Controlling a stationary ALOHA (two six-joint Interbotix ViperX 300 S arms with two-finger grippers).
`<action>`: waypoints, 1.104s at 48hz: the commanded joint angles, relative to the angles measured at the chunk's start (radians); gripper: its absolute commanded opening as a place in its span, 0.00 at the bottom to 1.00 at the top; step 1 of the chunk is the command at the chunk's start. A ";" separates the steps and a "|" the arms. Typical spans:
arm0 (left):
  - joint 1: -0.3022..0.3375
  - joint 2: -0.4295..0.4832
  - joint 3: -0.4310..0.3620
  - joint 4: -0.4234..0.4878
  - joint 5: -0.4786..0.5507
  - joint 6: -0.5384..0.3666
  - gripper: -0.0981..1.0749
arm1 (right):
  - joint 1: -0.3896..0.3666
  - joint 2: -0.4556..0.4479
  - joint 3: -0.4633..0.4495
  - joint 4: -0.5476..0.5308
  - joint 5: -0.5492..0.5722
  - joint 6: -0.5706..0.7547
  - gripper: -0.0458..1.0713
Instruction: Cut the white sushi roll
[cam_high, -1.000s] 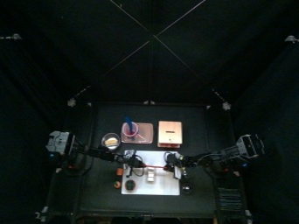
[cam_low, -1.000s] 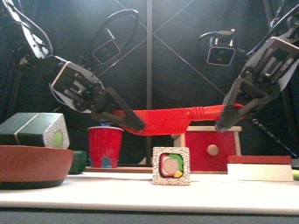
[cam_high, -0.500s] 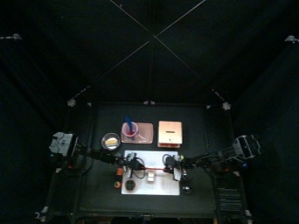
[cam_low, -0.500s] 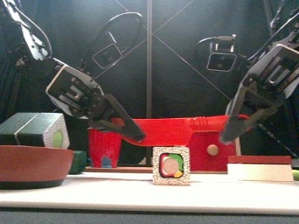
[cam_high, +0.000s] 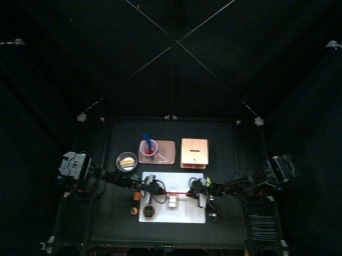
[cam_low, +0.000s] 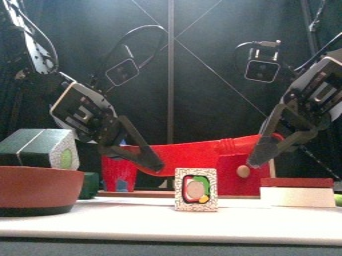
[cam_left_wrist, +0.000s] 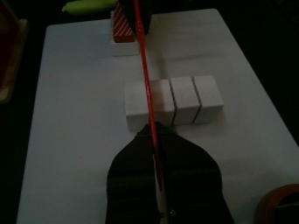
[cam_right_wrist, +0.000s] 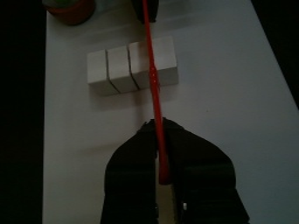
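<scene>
The white sushi roll (cam_left_wrist: 173, 98) lies on the white board (cam_left_wrist: 70, 105), scored into several segments; in the front view I see its square end (cam_low: 197, 189) with a green and orange centre. A long red knife blade (cam_low: 187, 155) stretches level between my two grippers, just above and behind the roll. My left gripper (cam_low: 144, 165) is shut on one end of it, my right gripper (cam_low: 251, 166) on the other. In both wrist views the blade's thin red edge (cam_right_wrist: 149, 61) runs across the roll (cam_right_wrist: 131, 66) along a seam between two segments.
A brown bowl (cam_low: 34, 188) and a dark green roll piece (cam_low: 40, 148) stand at the front left, with a red cup (cam_low: 118, 172) behind. A red and wood box (cam_low: 243, 170) and a red-topped white block (cam_low: 297, 190) sit on the right.
Both arms have come down together, so the red blade has dropped from well above the roll to just over its top. The roll has not moved.
</scene>
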 joint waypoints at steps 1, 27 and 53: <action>-0.017 0.006 0.023 0.003 0.011 0.008 0.28 | 0.011 0.002 -0.006 0.000 0.003 0.002 0.16; 0.012 0.035 0.029 -0.008 0.063 0.008 0.28 | -0.032 0.167 -0.133 -0.117 0.089 0.000 0.16; 0.028 -0.018 0.041 -0.006 0.083 0.008 0.28 | -0.094 0.123 -0.156 -0.183 0.155 0.000 0.16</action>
